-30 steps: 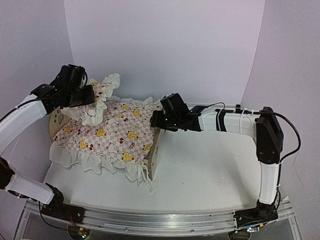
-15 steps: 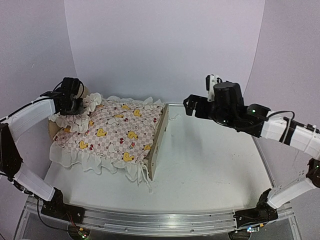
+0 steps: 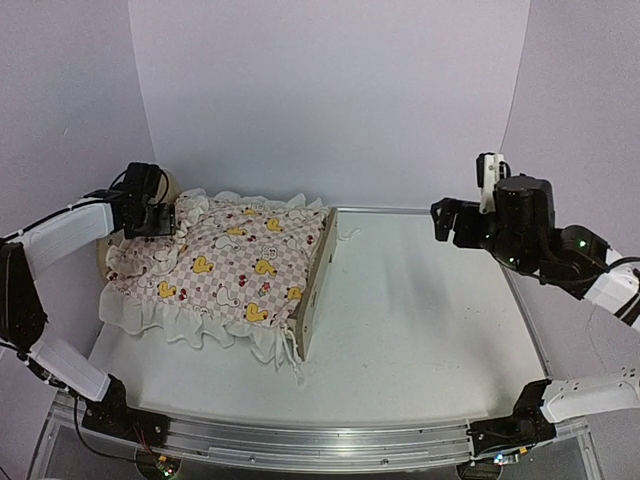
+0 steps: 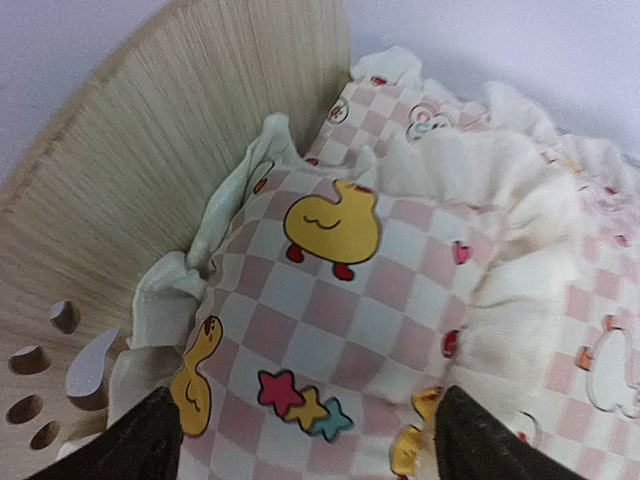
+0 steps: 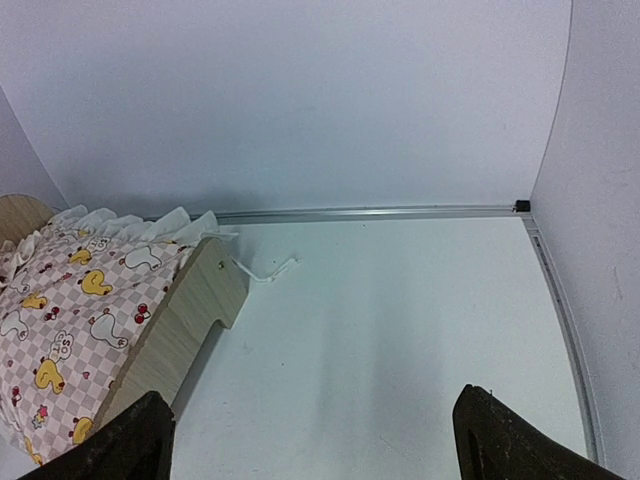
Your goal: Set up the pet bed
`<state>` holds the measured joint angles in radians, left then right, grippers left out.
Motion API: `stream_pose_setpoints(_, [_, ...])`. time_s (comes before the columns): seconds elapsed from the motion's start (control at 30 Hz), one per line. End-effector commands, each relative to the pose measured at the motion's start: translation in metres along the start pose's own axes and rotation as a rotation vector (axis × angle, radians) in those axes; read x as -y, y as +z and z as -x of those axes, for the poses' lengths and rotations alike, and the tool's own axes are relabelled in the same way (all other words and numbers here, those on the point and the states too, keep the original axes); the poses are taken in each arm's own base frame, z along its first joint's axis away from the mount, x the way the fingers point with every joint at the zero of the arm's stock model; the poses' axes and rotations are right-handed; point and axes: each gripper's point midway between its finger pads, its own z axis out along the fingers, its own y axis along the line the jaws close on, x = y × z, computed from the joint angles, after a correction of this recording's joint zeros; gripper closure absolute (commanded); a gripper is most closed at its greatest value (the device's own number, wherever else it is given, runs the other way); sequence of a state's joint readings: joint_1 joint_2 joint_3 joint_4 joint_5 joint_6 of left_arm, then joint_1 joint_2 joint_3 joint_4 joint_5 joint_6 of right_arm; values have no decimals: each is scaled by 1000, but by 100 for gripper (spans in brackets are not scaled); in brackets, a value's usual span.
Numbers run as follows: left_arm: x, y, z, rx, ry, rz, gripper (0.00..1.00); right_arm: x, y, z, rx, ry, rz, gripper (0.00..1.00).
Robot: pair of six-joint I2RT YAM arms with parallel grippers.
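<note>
The pet bed [image 3: 312, 290] stands on the left of the table, its plywood footboard facing the middle. A pink checkered duck-print cover [image 3: 235, 265] lies over it and hides the base. A small ruffled pillow [image 3: 197, 212] rests at the head end, against the rounded headboard [image 4: 150, 150] with its paw-print cutout [image 4: 50, 370]. My left gripper [image 3: 160, 220] [image 4: 315, 440] hovers open just over the pillow [image 4: 330, 300], one finger [image 4: 140, 445] at each side. My right gripper [image 3: 445, 220] [image 5: 310, 445] hangs open in the air at the right, holding nothing.
A thin white tie string [image 5: 265, 272] trails on the white table [image 3: 420, 320] by the footboard's [image 5: 175, 320] far corner. A metal rail [image 5: 380, 212] runs along the back edge, and lilac walls close in the back and sides.
My left gripper has lowered the pillow to the head end and let go, its jaws now wide. The right arm has pulled away from the footboard to the right.
</note>
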<state>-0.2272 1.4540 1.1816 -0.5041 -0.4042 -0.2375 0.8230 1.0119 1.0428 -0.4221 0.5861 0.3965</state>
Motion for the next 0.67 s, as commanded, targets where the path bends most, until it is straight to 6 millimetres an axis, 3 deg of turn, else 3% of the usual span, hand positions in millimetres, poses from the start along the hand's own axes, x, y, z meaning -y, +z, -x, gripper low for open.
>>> stream_pose_setpoints(0.0, [-2,-107,83,263,-48,-196,2,47,-15,32,20,34,-10,2])
stream_pose_setpoints(0.1, [-6,-176,123,427,-86,-314,1,90,-22,51,22,94,-49,2])
stream_pose_setpoints(0.13, [-8,-206,140,500,-98,-366,1,95,-32,66,52,96,-60,2])
stream_pose_setpoints(0.23, [-13,-290,174,695,-94,-507,1,86,-76,107,183,37,4,2])
stream_pose_setpoints(0.37, [-26,-382,190,931,-56,-639,1,73,-148,155,395,-36,104,2])
stream_pose_setpoints(0.47, [-39,-414,190,1021,-67,-652,1,74,-180,175,485,-32,104,2])
stream_pose_setpoints(0.63, [-44,-427,184,1046,-81,-678,1,60,-202,180,546,-39,209,2])
